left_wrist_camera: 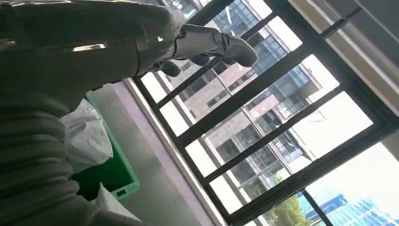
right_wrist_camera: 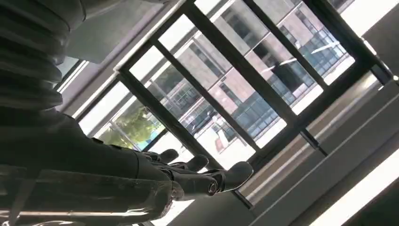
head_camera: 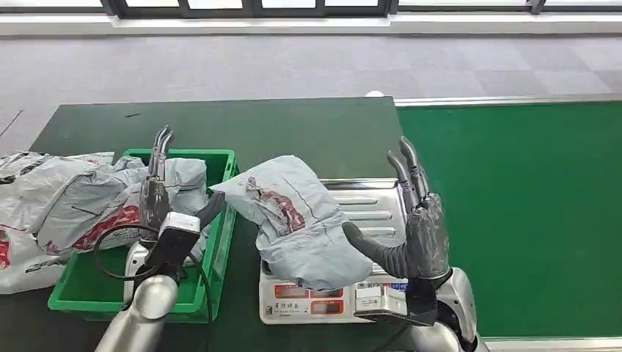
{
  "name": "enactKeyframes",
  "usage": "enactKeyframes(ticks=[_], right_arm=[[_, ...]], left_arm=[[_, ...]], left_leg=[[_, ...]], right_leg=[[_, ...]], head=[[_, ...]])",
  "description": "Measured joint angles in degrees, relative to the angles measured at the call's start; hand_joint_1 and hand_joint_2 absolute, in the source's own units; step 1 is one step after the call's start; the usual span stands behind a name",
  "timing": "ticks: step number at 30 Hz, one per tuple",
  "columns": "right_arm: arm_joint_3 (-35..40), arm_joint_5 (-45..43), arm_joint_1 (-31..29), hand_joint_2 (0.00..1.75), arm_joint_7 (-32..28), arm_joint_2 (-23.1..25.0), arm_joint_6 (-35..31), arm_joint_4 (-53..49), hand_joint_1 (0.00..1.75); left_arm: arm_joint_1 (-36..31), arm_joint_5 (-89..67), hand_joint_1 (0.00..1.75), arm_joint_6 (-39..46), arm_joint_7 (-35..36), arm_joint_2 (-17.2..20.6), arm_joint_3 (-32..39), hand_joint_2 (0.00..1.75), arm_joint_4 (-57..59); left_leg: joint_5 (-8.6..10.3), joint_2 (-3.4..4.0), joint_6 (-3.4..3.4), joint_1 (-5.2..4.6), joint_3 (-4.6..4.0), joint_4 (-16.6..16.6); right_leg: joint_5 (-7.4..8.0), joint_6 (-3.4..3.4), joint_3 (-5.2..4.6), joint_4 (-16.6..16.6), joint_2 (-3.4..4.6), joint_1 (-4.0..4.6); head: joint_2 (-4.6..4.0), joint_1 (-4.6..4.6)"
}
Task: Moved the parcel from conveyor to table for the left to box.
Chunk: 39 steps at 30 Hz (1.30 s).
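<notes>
From the head view, the grey parcel (head_camera: 297,220) is lying crumpled on the silver weighing scale (head_camera: 367,213), its near part drooping over the scale's front edge and its far corner poking toward the green bin (head_camera: 213,242) just beside the scale. The right hand (head_camera: 414,227) is standing upright at the parcel's right side, fingers straight and spread, thumb reaching over the bag's edge — gripping nothing. The left hand (head_camera: 158,194) is hovering over the bin, fingers straight up, also empty, with other grey bags (head_camera: 66,198) piled in and beyond the bin.

In the left wrist view, the left hand's fingers (left_wrist_camera: 207,42) are stretching out flat against the windows (left_wrist_camera: 282,117), bin rim (left_wrist_camera: 113,174) below.

In the right wrist view, the right fingers (right_wrist_camera: 202,176) are likewise extended, holding nothing.

The risk — that limp bag sliding off the scale's front edge if nudged, or snagging on the bin's rim. The dark table (head_camera: 293,125) beyond the scale is offering open room; the green conveyor (head_camera: 528,213) is lying bare to the scale's right.
</notes>
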Motion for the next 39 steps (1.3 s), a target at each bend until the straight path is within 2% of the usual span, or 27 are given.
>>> enactKeyframes(ticks=[4, 8, 12, 15, 17, 25, 30, 37, 38, 39], right_arm=[[-0.28, -0.26, 0.17, 1.75, -0.15, 0.00, 0.07, 0.02, 0.00], [-1.01, -3.57, 1.32, 1.75, -4.68, 0.00, -3.00, -1.18, 0.00], [-1.66, -5.68, 2.54, 1.75, -7.71, -0.02, -3.91, -2.71, 0.00], [-2.47, -8.28, 3.17, 1.75, -9.85, -0.02, -2.60, -3.06, 0.00], [-2.93, -9.31, 3.35, 1.75, -10.42, -0.04, -2.19, -3.06, 0.00], [-3.87, -14.38, 1.49, 1.75, -10.82, -1.44, -0.26, -3.06, 0.00], [-3.87, -14.67, 1.45, 1.75, -10.82, -1.75, -0.11, -3.06, 0.00], [-3.87, -14.66, 1.45, 1.75, -10.82, -2.05, -0.13, -3.06, 0.00], [-3.87, -14.64, 1.47, 1.75, -10.82, -2.07, -0.11, -3.06, 0.00], [-3.87, -14.64, 1.50, 1.75, -10.84, -2.10, -0.13, -3.06, 0.00]], left_arm=[[-0.43, -0.07, 0.00, -0.02, 0.11, 0.31, -0.66, 1.75, 1.16], [-1.00, -3.68, 0.00, -2.74, 1.91, 1.01, -2.23, 1.75, 2.04], [-2.71, -12.79, 0.00, -12.58, 4.91, 2.53, -5.48, 1.75, 3.54], [-5.31, -20.39, 0.00, -23.36, 5.27, 5.42, -10.40, 1.75, 7.41], [-6.01, -21.05, 0.00, -26.17, 4.33, 6.73, -11.50, 1.75, 9.12], [-16.55, -17.05, 0.00, -42.11, -2.27, 12.94, -20.23, 1.75, 15.59], [-20.47, -16.15, 0.00, -44.44, -2.23, 13.36, -23.85, 1.75, 17.18], [-22.00, -16.04, 0.00, -44.54, -2.23, 13.55, -25.70, 1.75, 18.28], [-22.32, -16.00, 1.75, -44.85, -2.25, 13.57, -26.14, 1.75, 18.43], [-22.82, -15.82, 1.75, -45.14, -2.32, 13.57, -26.60, 1.75, 18.67]], left_leg=[[0.00, 0.00, 0.00, 0.00, -0.02, 0.00], [-0.01, -0.04, 0.01, -0.01, -0.03, 0.00], [-0.02, 0.02, 0.01, -0.01, -0.01, 0.00], [-0.02, 0.06, 0.00, -0.02, -0.05, -0.01], [-0.06, 0.29, -0.04, 0.00, -0.01, -0.01], [0.08, 0.17, -0.11, 0.03, 0.01, -0.01], [0.08, 0.14, -0.11, 0.02, 0.03, -0.01], [0.08, 0.15, -0.11, 0.02, 0.02, -0.01], [0.08, 0.14, -0.10, 0.02, 0.03, -0.01], [0.08, 0.13, -0.10, 0.02, 0.03, -0.01]], right_leg=[[-0.01, 0.00, 0.00, 0.00, 0.00, 0.00], [-0.02, 0.02, -0.01, -0.02, -0.05, 0.00], [-0.02, 0.02, -0.02, -0.03, 0.03, -0.01], [0.01, -0.01, 0.02, -0.01, 0.01, -0.04], [0.03, -0.04, -0.03, -0.02, 0.21, 0.00], [0.10, -0.09, 0.03, 0.04, 0.13, 0.00], [0.10, -0.08, 0.02, 0.04, 0.13, 0.00], [0.10, -0.08, 0.02, 0.03, 0.12, 0.00], [0.10, -0.08, 0.02, 0.03, 0.12, 0.00], [0.10, -0.08, 0.02, 0.03, 0.10, 0.00]], head=[[0.00, 0.00], [0.00, 0.00], [0.00, 0.00], [0.00, 0.00], [0.00, -0.02], [0.00, -0.02], [0.00, 0.00], [0.02, 0.00], [0.00, 0.00], [0.00, 0.00]])
